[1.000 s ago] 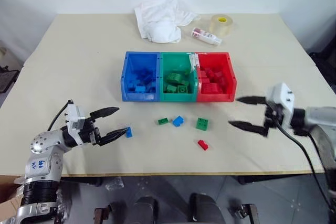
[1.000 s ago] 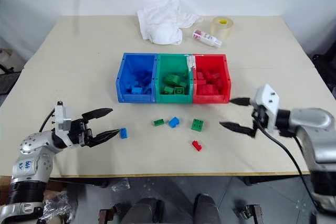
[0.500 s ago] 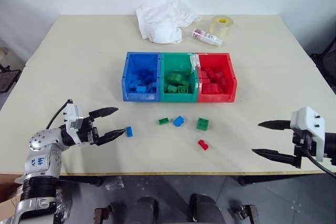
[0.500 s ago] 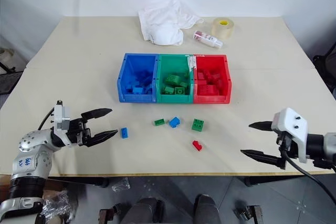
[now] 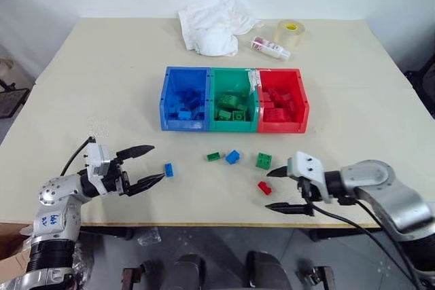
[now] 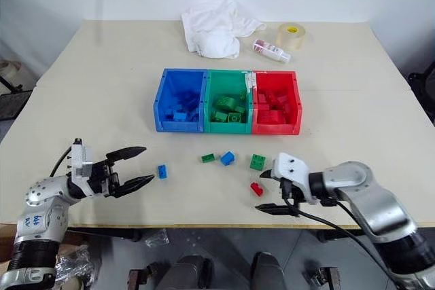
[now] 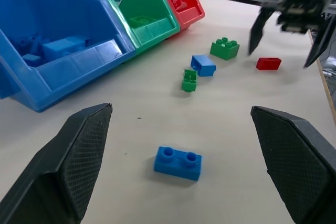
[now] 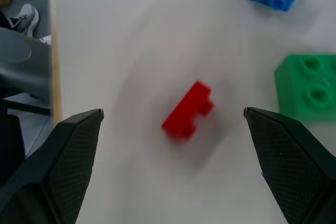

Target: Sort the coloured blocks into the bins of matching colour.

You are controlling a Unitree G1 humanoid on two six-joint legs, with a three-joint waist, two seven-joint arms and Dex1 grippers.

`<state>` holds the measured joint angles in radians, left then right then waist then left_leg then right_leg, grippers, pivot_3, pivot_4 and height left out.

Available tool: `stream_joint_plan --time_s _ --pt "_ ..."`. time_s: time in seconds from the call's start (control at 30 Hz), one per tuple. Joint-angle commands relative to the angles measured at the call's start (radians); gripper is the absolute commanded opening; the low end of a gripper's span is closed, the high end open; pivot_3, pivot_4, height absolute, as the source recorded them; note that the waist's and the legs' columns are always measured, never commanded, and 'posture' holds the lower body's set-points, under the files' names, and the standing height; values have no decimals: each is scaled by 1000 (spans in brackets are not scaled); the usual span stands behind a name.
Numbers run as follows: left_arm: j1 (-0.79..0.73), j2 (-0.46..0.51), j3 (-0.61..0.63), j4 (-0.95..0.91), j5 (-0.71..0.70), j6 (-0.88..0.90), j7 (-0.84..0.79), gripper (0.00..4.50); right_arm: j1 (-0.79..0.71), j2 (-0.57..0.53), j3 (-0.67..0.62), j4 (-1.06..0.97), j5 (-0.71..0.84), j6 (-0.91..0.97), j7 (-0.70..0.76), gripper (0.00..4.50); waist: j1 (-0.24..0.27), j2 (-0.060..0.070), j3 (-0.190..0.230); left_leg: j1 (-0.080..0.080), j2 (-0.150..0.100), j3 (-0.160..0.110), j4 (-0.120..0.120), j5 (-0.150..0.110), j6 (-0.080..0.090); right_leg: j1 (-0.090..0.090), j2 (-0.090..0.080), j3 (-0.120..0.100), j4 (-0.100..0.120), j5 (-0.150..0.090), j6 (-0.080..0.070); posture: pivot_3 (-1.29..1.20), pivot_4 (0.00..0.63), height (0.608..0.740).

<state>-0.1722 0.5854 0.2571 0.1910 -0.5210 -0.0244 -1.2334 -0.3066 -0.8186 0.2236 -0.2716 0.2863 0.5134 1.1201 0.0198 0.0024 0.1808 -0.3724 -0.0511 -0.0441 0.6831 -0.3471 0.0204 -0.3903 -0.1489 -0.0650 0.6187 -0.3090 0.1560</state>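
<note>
Three joined bins stand mid-table: blue [image 5: 182, 125], green [image 5: 233, 125] and red [image 5: 282, 127], each holding several blocks of its colour. In front of them lie loose blocks: a small green one [image 5: 213, 157], a blue one [image 5: 232, 157], a larger green one [image 5: 263, 161] and a red one [image 5: 264, 187]. My right gripper [image 5: 268, 190] is open and low over the table, its fingertips either side of the red block [image 8: 187, 110] without touching it. Further left lies another blue block [image 5: 168, 169], just off the tips of my open left gripper [image 5: 157, 163].
At the far side of the table lie a crumpled white cloth [image 5: 212, 24], a clear tape roll [image 5: 290, 30] and a small bottle [image 5: 268, 47]. The table's front edge [image 5: 204, 222] runs close in front of both grippers.
My right gripper has swung left and down from the table's right side to the red block. The left gripper stays by the blue block, still open.
</note>
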Motion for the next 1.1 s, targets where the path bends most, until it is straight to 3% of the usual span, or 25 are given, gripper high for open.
stream_joint_plan --time_s 0.03,0.33,0.47,0.7,0.9,1.0,1.1 --pt "30 -4 22 -61 -28 2 21 4500 -37 29 53 41 -49 -52 10 4092 -2 0 0 0 0 0 0 0 0 0 0 0 0 0 0 0 150 740" --pt "40 -7 20 -76 -33 5 38 4500 -26 26 31 31 -45 -62 24 1030 -3 -1 0 0 0 0 0 0 0 0 0 0 1 0 0 0 150 740" --pt "15 -13 7 -56 -26 1 36 4500 -12 21 -12 -3 -22 -53 17 7 -2 -1 0 0 0 0 0 0 0 0 0 0 1 0 0 0 150 740" --pt "-43 -25 -9 -3 -13 -11 20 4500 -91 25 -160 -47 87 38 -27 26 -1 -1 0 0 0 0 0 0 0 0 0 0 1 0 0 0 150 740" --pt "-61 -31 -15 18 -11 -21 14 4500 -97 -20 -213 -47 111 52 -19 26 -1 -1 0 0 0 -1 -1 0 0 0 0 -1 1 0 0 0 150 740" --pt "-63 -31 -16 22 -12 -22 14 4500 -122 -15 -228 -13 99 29 -34 26 -1 -1 0 0 -1 0 -1 0 0 0 0 -1 1 0 0 0 150 740" --pt "-66 -33 -19 26 -10 -23 14 4500 -240 14 -219 125 58 -36 -56 26 -5 -1 0 0 -1 1 0 0 0 0 0 0 1 0 0 0 150 740"
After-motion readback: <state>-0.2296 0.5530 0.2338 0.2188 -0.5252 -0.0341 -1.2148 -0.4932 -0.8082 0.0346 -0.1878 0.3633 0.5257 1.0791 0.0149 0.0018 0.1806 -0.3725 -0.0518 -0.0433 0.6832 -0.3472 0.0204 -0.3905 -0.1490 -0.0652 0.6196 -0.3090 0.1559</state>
